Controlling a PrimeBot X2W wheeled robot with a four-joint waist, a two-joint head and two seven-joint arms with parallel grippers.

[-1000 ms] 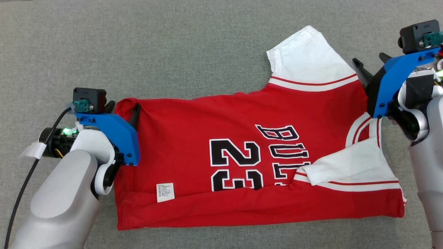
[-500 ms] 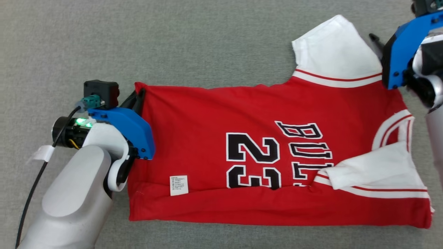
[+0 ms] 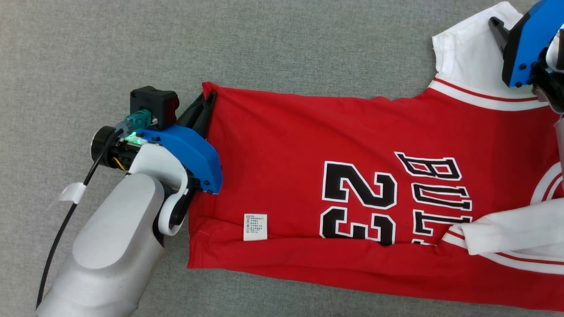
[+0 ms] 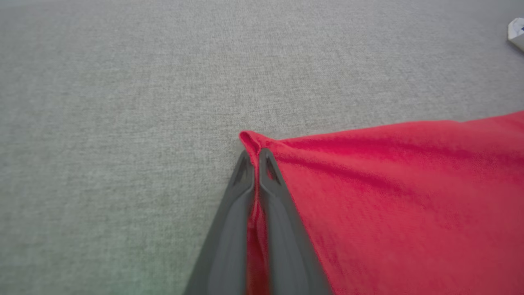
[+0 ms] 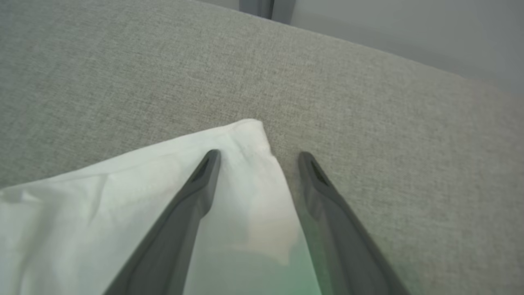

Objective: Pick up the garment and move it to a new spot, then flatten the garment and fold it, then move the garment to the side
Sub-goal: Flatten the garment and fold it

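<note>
The garment is a red jersey with black "23" lettering and white sleeves, lying spread on the grey fabric surface. My left gripper is at its far left corner, shut on the red hem there. The left wrist view shows red cloth pinched between the closed fingers of the left gripper. My right gripper hovers at the top right over the white sleeve. In the right wrist view this right gripper is open, and the sleeve's corner lies between and under its fingers.
A white care label is sewn near the jersey's front hem. A black cable trails beside my left forearm. The surface's far edge and a pale wall lie beyond the right gripper. A small white thing sits far off.
My left gripper has shut on the jersey's far left corner. The whole head picture has shifted right, so the camera moved. My right gripper now stands over the white sleeve's tip.
</note>
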